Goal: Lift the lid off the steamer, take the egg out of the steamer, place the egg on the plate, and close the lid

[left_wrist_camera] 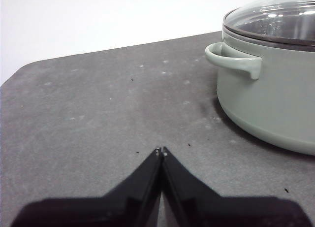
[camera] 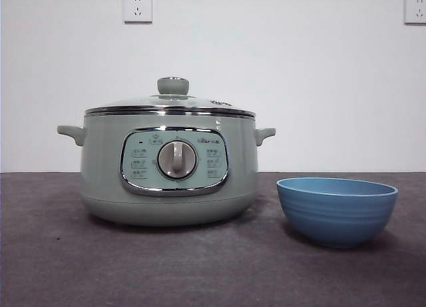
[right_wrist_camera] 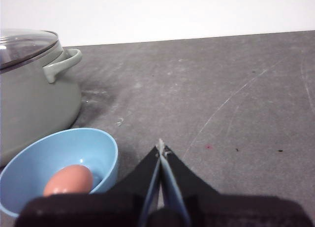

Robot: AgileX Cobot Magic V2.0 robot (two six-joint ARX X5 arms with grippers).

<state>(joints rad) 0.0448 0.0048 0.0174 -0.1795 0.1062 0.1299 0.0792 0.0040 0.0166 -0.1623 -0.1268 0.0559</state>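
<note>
Ridged blue plate cradles a smooth brown egg; glass lid caps the steamer; both end effectors pinched closed.

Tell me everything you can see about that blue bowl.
The bowl is round, matte blue with faint horizontal ridges and a lighter rim; it looks like plastic or ceramic. It stands upright on the dark table, beside the steamer and apart from it, much smaller than that pot. The right wrist view shows a brown egg lying inside the bowl. No gripper touches it; the right gripper is near, jaws shut.
</note>
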